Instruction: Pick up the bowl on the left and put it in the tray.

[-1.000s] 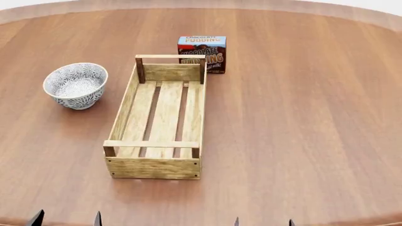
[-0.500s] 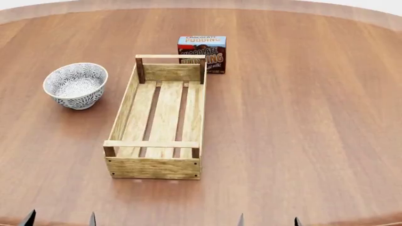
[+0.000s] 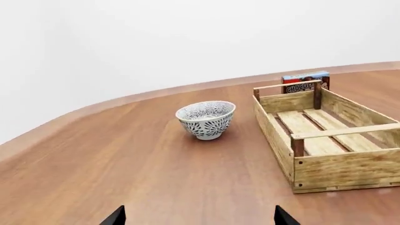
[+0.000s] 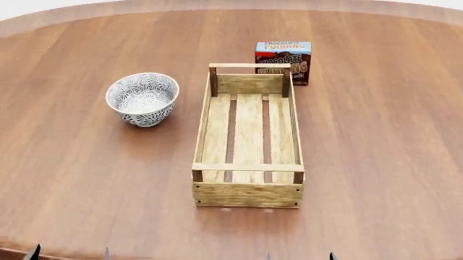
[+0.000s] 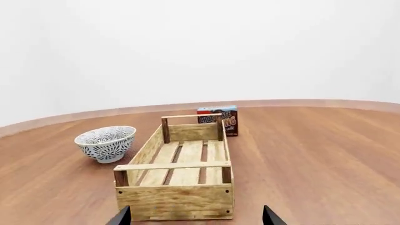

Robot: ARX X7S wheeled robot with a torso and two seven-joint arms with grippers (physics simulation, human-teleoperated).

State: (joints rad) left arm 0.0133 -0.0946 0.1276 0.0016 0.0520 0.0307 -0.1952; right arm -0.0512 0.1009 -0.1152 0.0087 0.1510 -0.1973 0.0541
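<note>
The patterned ceramic bowl [image 4: 142, 99] stands upright on the round wooden table [image 4: 376, 141], just beside the left long side of the slatted wooden crate [image 4: 248, 187] but apart from it, level with the crate's far half. The crate's long axis runs away from the robot, and nothing lies in it. A chocolate pudding box [image 4: 283, 60] stands just behind its far right corner.

The bowl lies ahead of the left gripper [image 3: 198, 216] and well apart from it, near the middle of that wrist camera's sight line. The right gripper [image 5: 194, 216] faces the crate's near end instead, with the bowl off to its left beyond the crate wall. The left arm is therefore judged the nearer and better placed for the pickup.

Both arms hang low at the table's near edge, only dark fingertips showing. Each pair of tips stands wide apart with nothing between them, so both claws are spread and hold nothing. The reach has not begun.
</note>
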